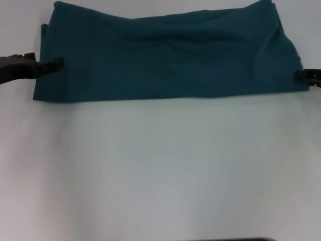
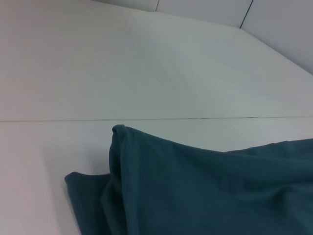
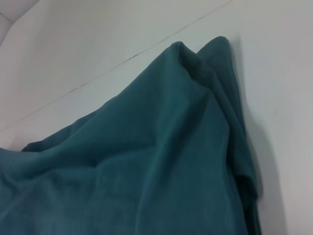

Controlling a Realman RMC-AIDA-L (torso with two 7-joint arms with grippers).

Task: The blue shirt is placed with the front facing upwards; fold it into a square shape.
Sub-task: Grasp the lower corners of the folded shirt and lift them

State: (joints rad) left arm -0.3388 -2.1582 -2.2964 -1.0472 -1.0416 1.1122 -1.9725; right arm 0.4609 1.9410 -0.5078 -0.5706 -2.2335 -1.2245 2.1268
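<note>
The blue shirt [image 1: 165,55] lies across the far part of the white table [image 1: 160,170] as a wide, plain teal band with no lettering or collar showing. Its near edge is straight and its far edge sags in the middle. My left gripper [image 1: 56,64] reaches in at the shirt's left edge, its tip over the cloth. My right gripper [image 1: 302,75] sits at the shirt's right edge. The left wrist view shows a rumpled, layered end of the blue shirt [image 2: 205,191]. The right wrist view shows another bunched corner of the blue shirt [image 3: 146,161].
Bare white tabletop stretches from the shirt's near edge to the front of the table. A thin seam [image 2: 146,119] runs across the table surface behind the shirt. A dark strip [image 1: 246,239] shows at the table's front edge.
</note>
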